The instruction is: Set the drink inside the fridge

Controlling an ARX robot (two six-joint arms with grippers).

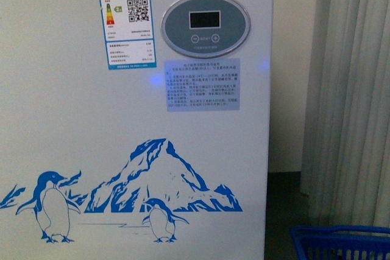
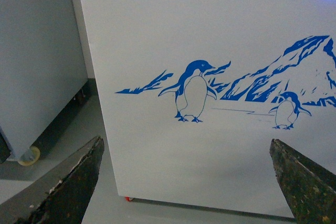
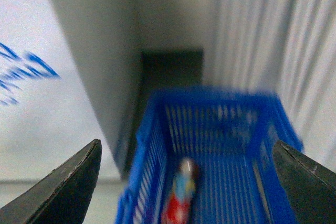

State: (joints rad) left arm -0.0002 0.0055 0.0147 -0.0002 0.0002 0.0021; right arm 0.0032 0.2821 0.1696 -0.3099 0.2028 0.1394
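The fridge [image 1: 122,120] fills the front view: white front, blue top rim, oval display [image 1: 205,25], blue penguin-and-mountain picture. It also shows in the left wrist view [image 2: 210,35] and at the edge of the right wrist view [image 3: 42,103]. The drink [image 3: 181,192] lies blurred in a blue basket [image 3: 210,95]; I make out a pale part and red. My left gripper [image 2: 185,145] is open and empty, facing the fridge's lower front. My right gripper [image 3: 186,145] is open and empty, above the basket and apart from the drink.
The blue basket [image 1: 341,242] stands on the floor to the right of the fridge, next to a pale curtain [image 1: 359,89]. A plain grey cabinet [image 2: 37,51] on castors [image 2: 30,156] stands to the fridge's left. A small red wheel [image 2: 128,199] shows under the fridge.
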